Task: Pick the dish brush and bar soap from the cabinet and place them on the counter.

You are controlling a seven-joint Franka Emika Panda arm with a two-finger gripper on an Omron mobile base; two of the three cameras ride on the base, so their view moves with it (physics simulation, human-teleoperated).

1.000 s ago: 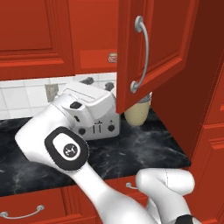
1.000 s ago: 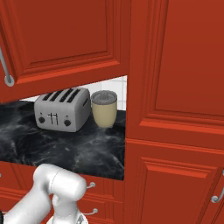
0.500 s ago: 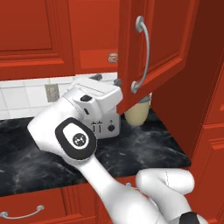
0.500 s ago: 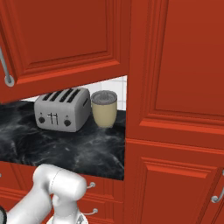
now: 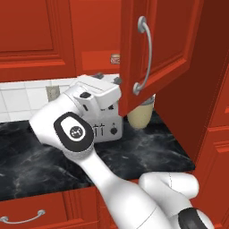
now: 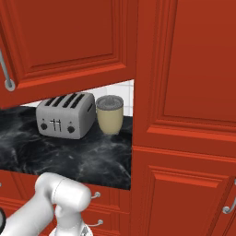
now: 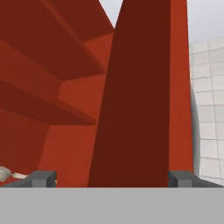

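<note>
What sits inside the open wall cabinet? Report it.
The bar soap lies on the cabinet shelf; the hand view catches the dish brush low inside. The open door covers the rest.

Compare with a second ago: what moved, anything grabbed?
The arm swung right and up, bringing the hand up toward the open cabinet door. Nothing was grabbed; the tool is open and empty, beside the door edge. The toaster, cup and counter are unchanged.
</note>
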